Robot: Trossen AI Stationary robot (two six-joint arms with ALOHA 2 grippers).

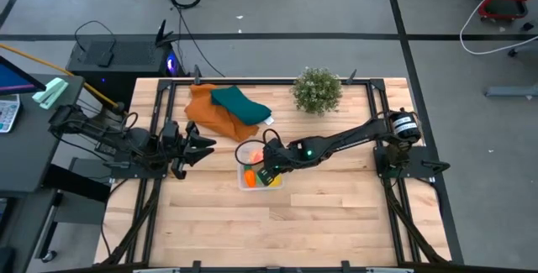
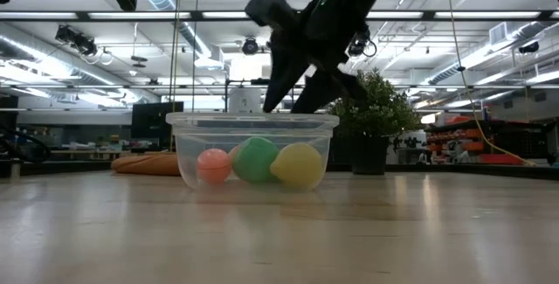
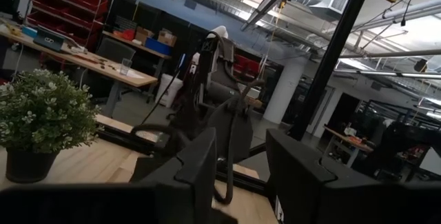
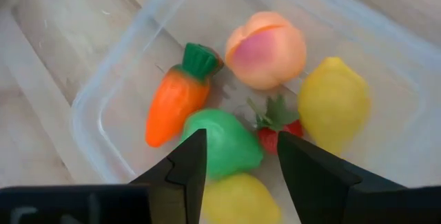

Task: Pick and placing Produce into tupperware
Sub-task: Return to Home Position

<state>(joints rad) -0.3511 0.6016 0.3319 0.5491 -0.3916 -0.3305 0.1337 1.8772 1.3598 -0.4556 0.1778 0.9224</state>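
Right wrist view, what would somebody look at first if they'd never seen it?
The bright toy produce in the clear tub: an orange carrot, a peach, a lemon, a strawberry and a green piece. Right above them hovers the right hand, open and empty, over the middle of the table. The left hand waits at the table's left side.
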